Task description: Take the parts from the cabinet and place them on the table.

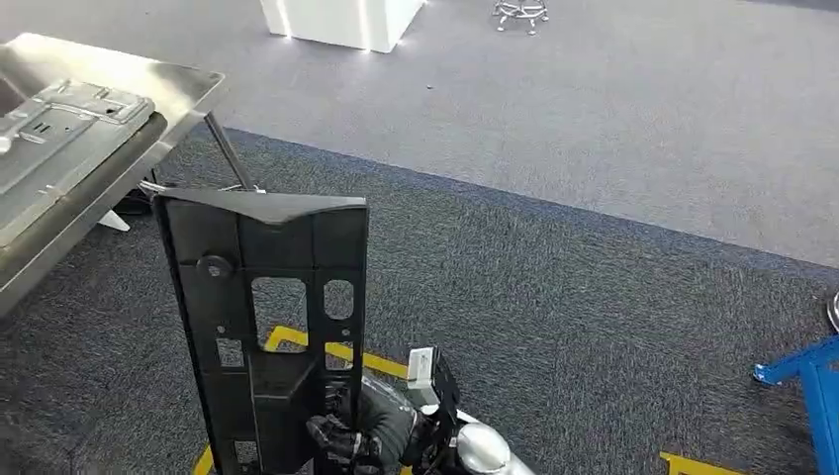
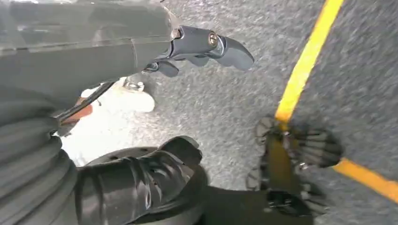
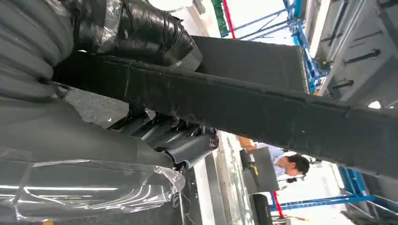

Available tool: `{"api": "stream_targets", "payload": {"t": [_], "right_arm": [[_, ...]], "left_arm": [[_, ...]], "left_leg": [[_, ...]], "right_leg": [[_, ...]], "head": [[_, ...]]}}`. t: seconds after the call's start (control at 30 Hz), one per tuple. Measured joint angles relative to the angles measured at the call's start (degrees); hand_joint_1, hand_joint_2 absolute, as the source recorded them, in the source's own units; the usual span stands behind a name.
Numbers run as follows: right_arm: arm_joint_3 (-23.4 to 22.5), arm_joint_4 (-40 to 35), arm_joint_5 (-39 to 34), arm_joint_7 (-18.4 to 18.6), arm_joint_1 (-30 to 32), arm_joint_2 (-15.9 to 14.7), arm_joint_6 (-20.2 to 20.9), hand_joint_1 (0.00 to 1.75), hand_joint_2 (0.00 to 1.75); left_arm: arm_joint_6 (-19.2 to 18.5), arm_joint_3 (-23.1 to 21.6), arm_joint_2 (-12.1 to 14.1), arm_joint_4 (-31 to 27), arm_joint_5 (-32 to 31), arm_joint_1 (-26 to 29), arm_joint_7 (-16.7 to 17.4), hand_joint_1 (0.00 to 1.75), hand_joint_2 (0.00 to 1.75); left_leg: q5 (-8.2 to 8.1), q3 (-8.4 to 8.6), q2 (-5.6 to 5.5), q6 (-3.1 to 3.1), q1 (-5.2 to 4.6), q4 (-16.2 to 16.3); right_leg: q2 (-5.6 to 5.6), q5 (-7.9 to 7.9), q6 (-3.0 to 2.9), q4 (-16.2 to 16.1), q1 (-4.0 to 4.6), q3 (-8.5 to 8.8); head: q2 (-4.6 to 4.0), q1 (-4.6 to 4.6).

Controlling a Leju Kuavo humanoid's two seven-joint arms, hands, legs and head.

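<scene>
Low in the head view, the right hand (image 1: 341, 435) is gripping the lower edge of a tall black plastic panel (image 1: 267, 317), holding it upright above the grey carpet (image 1: 554, 287). Its fingers (image 3: 183, 145) are wrapping around the panel's edge. At the upper left, a metal bench (image 1: 148, 89) is carrying a grey metal part (image 1: 59, 129). The left hand (image 2: 197, 47) is hanging over the carpet beside a yellow floor line (image 2: 305, 61), fingers apart, holding nothing.
</scene>
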Motion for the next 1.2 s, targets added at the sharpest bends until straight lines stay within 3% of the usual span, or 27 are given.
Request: {"api": "stream_targets", "payload": {"t": [0.07, 0.13, 0.17, 0.2, 0.27, 0.3, 0.33, 0.43, 0.47, 0.5, 0.53, 0.57, 0.6, 0.67, 0.7, 0.73, 0.77, 0.8, 0.83, 0.93, 0.97, 1.0, 1.03, 1.07, 1.1, 1.17, 1.2], "right_arm": [[0.0, -0.6, 0.9, -0.9, 0.8, -0.5, -0.9, 1.64, 1.75], [-0.2, -1.3, 1.8, -1.6, 2.3, -1.4, -2.0, 1.64, 1.75], [-0.4, -1.7, 2.1, -1.8, 2.9, -2.0, -2.0, 1.64, 1.75], [-0.5, -1.9, 2.2, -1.9, 3.3, -2.4, -2.0, 1.64, 1.75], [-0.8, -2.6, 2.5, -1.9, 3.6, -2.7, -2.2, 1.64, 1.75], [-1.1, -2.9, 2.7, -1.9, 3.5, -2.7, -2.3, 1.64, 1.75], [-1.3, -3.2, 2.8, -1.9, 3.6, -2.8, -2.5, 1.64, 1.75], [-1.8, -3.6, 3.0, -1.9, 3.6, -2.9, -2.8, 1.64, 1.75], [-1.9, -3.8, 3.1, -1.9, 3.6, -2.9, -2.9, 1.64, 1.75], [-2.2, -4.2, 3.2, -1.9, 3.6, -3.1, -3.0, 1.64, 1.75], [-2.4, -4.5, 3.2, -1.9, 3.6, -3.1, -3.0, 1.64, 1.75], [-2.7, -4.7, 3.2, -1.9, 3.7, -3.1, -3.1, 1.64, 1.75], [-3.1, -4.7, 3.2, -1.9, 4.0, -3.4, -3.2, 1.64, 1.75], [-3.4, -4.7, 3.3, -1.8, 4.5, -3.8, -3.4, 1.64, 1.75], [-3.5, -4.8, 3.3, -1.8, 4.6, -3.9, -3.4, 1.64, 1.75], [-3.6, -4.9, 3.4, -1.7, 4.6, -3.9, -3.6, 1.64, 1.75], [-3.8, -5.2, 3.5, -1.6, 4.6, -3.9, -3.9, 1.64, 1.75], [-3.9, -5.5, 3.6, -1.5, 4.5, -3.9, -3.9, 1.64, 1.75], [-4.1, -5.6, 3.6, -1.5, 4.5, -4.0, -3.9, 1.64, 1.75], [-4.4, -5.7, 3.1, -1.1, 4.6, -3.9, -3.8, 1.64, 1.75], [-4.4, -5.8, 2.8, -0.9, 4.5, -3.8, -3.7, 1.64, 1.75], [-4.4, -5.8, 2.7, -0.8, 4.5, -3.7, -3.7, 1.64, 1.75], [-4.5, -5.7, 2.7, -0.7, 4.5, -3.7, -3.7, 1.64, 1.75], [-4.5, -5.8, 2.6, -0.8, 4.5, -3.6, -3.7, 1.64, 1.75], [-4.5, -5.7, 2.6, -0.7, 4.5, -3.5, -3.6, 1.64, 1.75], [-4.5, -5.7, 2.6, -0.7, 4.7, -3.5, -3.7, 1.64, 1.75], [-4.5, -5.6, 2.6, -0.7, 4.7, -3.5, -3.7, 1.64, 1.75]], "left_arm": [[-0.4, -0.7, 0.0, 0.0, -1.0, 0.1, -0.6, 0.0, 1.75], [-1.1, -1.5, 0.0, 0.0, -2.1, 0.4, -0.6, 0.0, 1.75], [-1.1, -2.0, 0.0, 0.0, -2.5, 0.7, -0.6, 0.0, 1.75], [-1.1, -2.3, 0.0, 0.0, -2.6, 1.0, -0.5, 0.0, 1.75], [-1.1, -2.6, 0.0, 0.0, -3.0, 1.0, -0.4, 0.0, 1.75], [-1.1, -2.9, 0.2, 0.0, -3.2, 0.7, -0.4, 0.0, 1.75], [-1.2, -3.3, 0.3, 0.0, -3.3, 0.3, -0.4, 0.0, 1.75], [-1.2, -3.7, 0.6, 0.0, -3.3, 0.1, -0.4, 0.0, 1.75], [-1.2, -3.8, 0.7, 0.0, -3.4, 0.1, -0.3, 0.0, 1.75], [-1.3, -3.9, 0.7, 0.0, -3.6, 0.3, -0.2, 0.0, 1.75], [-1.5, -4.0, 0.7, 0.0, -3.7, 0.2, -0.2, 0.0, 1.75], [-1.7, -4.1, 0.7, 0.0, -3.7, 0.1, -0.2, 0.0, 1.75], [-2.1, -4.3, 0.7, 0.0, -3.8, -0.1, -0.2, 0.0, 1.75], [-2.2, -4.7, 0.8, 0.0, -3.9, 0.0, 0.0, 0.0, 1.75], [-2.2, -4.8, 0.8, 0.0, -4.0, 0.1, 0.2, 0.0, 1.75], [-2.4, -4.9, 0.8, 0.0, -4.2, 0.2, 0.3, 0.0, 1.75], [-2.5, -4.9, 0.9, 0.0, -4.3, 0.1, 0.3, 0.0, 1.75], [-2.6, -5.0, 0.9, 0.0, -4.3, 0.1, 0.3, 0.0, 1.75], [-2.7, -5.1, 0.9, 0.0, -4.3, 0.0, 0.4, 0.0, 1.75], [-2.7, -5.1, 0.9, 0.0, -4.2, 0.2, 0.7, 0.0, 1.75], [-2.7, -5.1, 0.9, 0.0, -4.2, 0.3, 0.8, 0.0, 1.75], [-2.6, -5.1, 1.0, 0.0, -4.1, 0.3, 0.9, 0.0, 1.75], [-2.6, -5.1, 1.0, 0.0, -4.0, 0.3, 0.9, 0.0, 1.75], [-2.5, -5.1, 1.0, 0.0, -3.9, 0.1, 0.9, 0.0, 1.75], [-2.4, -5.1, 1.0, 0.0, -3.8, -0.1, 1.0, 0.0, 1.75], [-2.4, -5.1, 1.0, 0.0, -3.8, -0.1, 1.0, 0.0, 1.75], [-2.4, -5.1, 1.0, 0.0, -3.7, 0.0, 1.2, 0.0, 1.75]], "left_leg": [[-3.83, -3.46, 2.97, -0.46, 0.16, 7.1], [-6.84, -7.48, 3.65, -0.73, 0.33, 15.0], [-6.56, -8.01, 3.73, -0.73, 0.38, 16.0], [-4.69, -6.83, 3.78, -0.65, 0.39, 13.6], [0.23, -1.52, 5.06, -0.08, 0.27, 3.7], [1.4, 1.0, 7.72, 0.47, -0.14, -0.9], [0.55, 1.36, 8.81, 0.81, -0.93, -1.8], [0.78, 0.9, 6.86, 1.56, -1.13, -2.0], [1.09, 1.55, 6.02, 2.04, -1.04, -2.9], [1.63, 2.21, 5.26, 2.25, -0.57, -3.6], [1.74, 2.39, 4.69, 2.58, -0.41, -3.8], [1.88, 2.36, 4.38, 2.92, -0.39, -3.8], [1.83, 2.34, 3.46, 3.02, -0.4, -3.8], [1.81, 2.28, 1.97, 3.01, -0.43, -3.6], [1.75, 2.29, 1.14, 2.95, -0.41, -3.5], [1.65, 2.32, 0.34, 2.85, -0.36, -3.3], [1.47, 2.3, -0.53, 2.63, -0.28, -2.9], [1.17, 2.17, -1.22, 2.37, -0.2, -2.4], [0.83, 1.85, -1.33, 2.15, -0.17, -1.9], [0.66, 1.18, -2.22, 1.23, -0.21, -1.4], [0.79, 1.15, -2.42, 0.75, -0.02, -1.6], [0.46, 0.98, -2.13, 0.49, 0.07, -1.2], [-0.34, 0.62, 0.13, 0.31, -0.1, -0.1], [-2.2, -0.73, 1.91, 0.08, -0.12, 2.7], [-4.64, -3.03, 2.93, -0.22, 0.0, 7.4], [-7.38, -6.74, 3.51, -0.57, 0.3, 14.8], [-6.99, -7.15, 3.62, -0.57, 0.36, 15.6]], "right_leg": [[-1.31, -0.11, -0.43, -0.1, 0.26, 0.08], [-3.01, -0.32, -0.62, -0.1, 0.45, 0.1], [-3.69, -0.4, -0.61, -0.1, 0.48, 0.12], [-4.38, -0.51, -0.54, -0.1, 0.53, 0.19], [-5.42, -0.74, -0.41, -0.1, 0.64, 0.55], [-5.91, -0.88, -0.21, -0.1, 0.72, 0.82], [-6.4, -1.09, 0.15, -0.1, 1.1, 0.86], [-7.93, -1.17, 0.92, -0.4, 0.86, 1.23], [-8.62, -1.38, 1.44, -0.5, 0.98, 1.7], [-6.68, -1.94, 1.79, 0.3, 0.58, 1.64], [-3.71, -3.59, 1.84, 2.5, 0.63, 0.58], [-2.14, -5.44, 1.85, 5.7, 0.53, -1.0], [-1.25, -7.83, 1.88, 11.2, 0.53, -3.73], [-1.02, -9.2, 2.01, 17.1, 0.54, -7.25], [-1.02, -7.85, 2.1, 16.8, 0.46, -7.48], [-1.01, -5.24, 2.17, 13.7, 0.28, -6.41], [-0.73, -2.04, 2.22, 8.7, 0.04, -4.27], [0.39, 0.49, 2.32, 4.0, -0.23, -2.2], [2.04, 0.13, 2.23, 1.9, -0.4, -1.2], [1.94, 0.0, 1.57, 1.3, 0.02, -1.46], [1.76, 0.15, 1.05, 1.3, 0.2, -1.29], [1.29, 0.53, 0.45, 0.6, -0.3, -1.02], [0.96, 0.59, 0.24, 0.3, -0.19, -0.8], [0.63, 0.63, -0.06, 0.2, -0.15, -0.76], [0.12, 0.61, -0.1, 0.3, -0.05, -0.82], [-0.8, 0.5, -0.24, 0.3, 0.12, -0.9], [-1.08, 0.48, -0.23, 0.3, 0.14, -0.9]], "head": [[0.0, -0.22], [0.0, -0.2], [0.0, -0.22], [0.0, -0.22], [0.0, -0.22], [0.0, -0.22], [0.0, -0.2], [0.0, -0.22], [0.0, -0.22], [0.0, -0.16], [0.0, -0.14], [0.0, -0.14], [0.0, -0.11], [0.0, -0.11], [0.0, -0.11], [0.0, -0.13], [0.0, -0.11], [0.0, -0.14], [0.0, -0.09], [0.0, -0.14], [0.0, -0.16], [0.0, -0.16], [0.0, -0.18], [0.0, -0.22], [0.0, -0.2], [0.0, -0.2], [0.0, -0.2]]}}
